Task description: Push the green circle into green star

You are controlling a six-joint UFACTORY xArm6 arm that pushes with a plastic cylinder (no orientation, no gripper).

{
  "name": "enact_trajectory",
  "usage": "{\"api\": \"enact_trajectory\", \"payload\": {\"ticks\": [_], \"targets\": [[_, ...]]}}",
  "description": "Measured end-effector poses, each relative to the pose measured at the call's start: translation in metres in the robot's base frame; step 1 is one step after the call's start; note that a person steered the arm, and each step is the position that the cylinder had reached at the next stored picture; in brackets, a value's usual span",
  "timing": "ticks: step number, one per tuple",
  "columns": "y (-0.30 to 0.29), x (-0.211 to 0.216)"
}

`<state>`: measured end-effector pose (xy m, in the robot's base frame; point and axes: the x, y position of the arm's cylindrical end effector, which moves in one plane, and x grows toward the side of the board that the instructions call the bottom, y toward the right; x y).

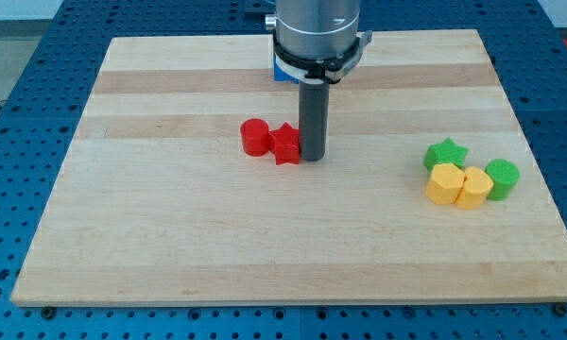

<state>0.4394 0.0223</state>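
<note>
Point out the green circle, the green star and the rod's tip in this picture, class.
green circle (503, 176), camera view, on its top face.
green star (446, 153), camera view, on its top face.
my tip (312, 158), camera view, at the rod's very end, just right of the red blocks.

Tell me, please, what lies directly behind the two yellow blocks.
Behind the yellow blocks sit the green star and green circle; their lower edges are covered. My tip is far off, beside the red blocks.
</note>
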Motion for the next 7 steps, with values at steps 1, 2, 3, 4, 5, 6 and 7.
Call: {"api": "enact_trajectory", "payload": {"ticks": [1, 2, 3, 4, 5, 6, 7], "targets": [[0.0736, 0.0012], [0.0736, 0.0011], [0.0736, 0.0011], [0.0736, 0.0009], [0.0736, 0.0009], [0.0736, 0.0008], [0.0736, 0.0004]]}}
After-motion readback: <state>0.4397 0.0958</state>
